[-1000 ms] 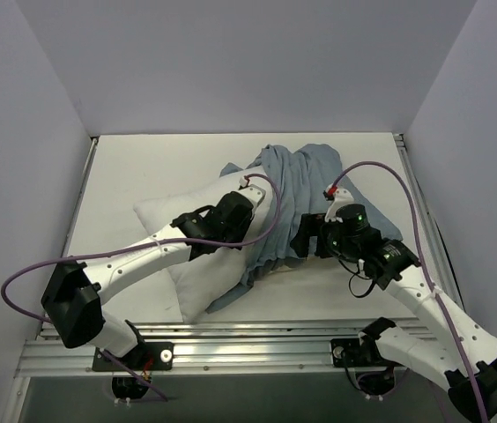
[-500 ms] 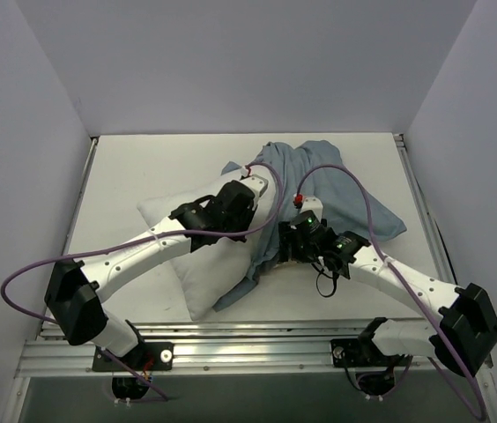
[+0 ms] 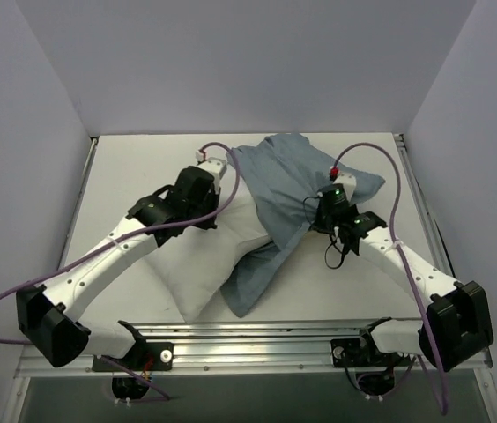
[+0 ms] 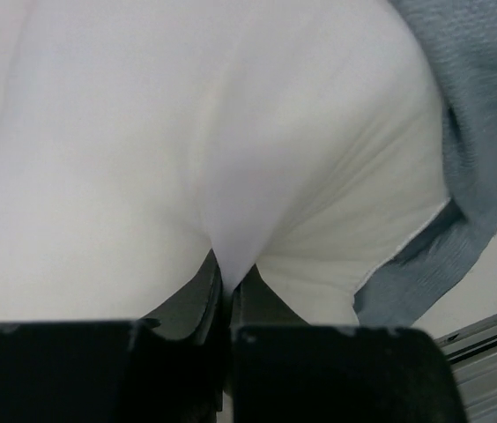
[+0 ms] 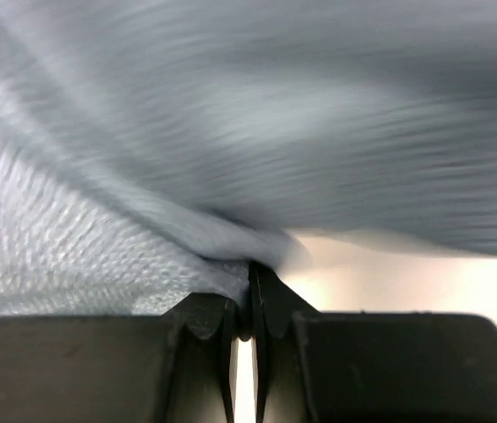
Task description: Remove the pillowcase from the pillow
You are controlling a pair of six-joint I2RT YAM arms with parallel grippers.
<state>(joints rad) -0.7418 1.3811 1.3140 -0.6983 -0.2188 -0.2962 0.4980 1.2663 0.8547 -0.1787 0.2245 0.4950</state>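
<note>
Right wrist view: the right end effector [image 5: 250, 278] is pinched shut on a fold of the pillowcase [image 5: 99, 238]. The blue-grey cloth is gathered between its tips and streams away above and to both sides, blurred by motion. A second ago these jaws stood wide beside the cloth's near edge. They have since closed on it, and the arm has carried the pinch toward the far right of the desk [image 3: 134, 159].

In the left wrist view, the left end effector [image 4: 225, 269] is clamped narrow on a tuck of the pillow [image 4: 143, 159]. White fabric bulges all round its tips, and the pillowcase hem lies just to its right. That grip has held through the second, while the arm has moved slightly to the left.

In the top view the two end effectors are now well apart. The pillowcase is spread in a broad, lightly creased sheet between and behind them, with a loose tail trailing toward the near edge. The pillow runs from the left end effector back toward the arm bases, with more white bare than before.

Both ends now look secured, so the opposed pull can start sliding the cover off. How much pillow remains inside cannot be told.
</note>
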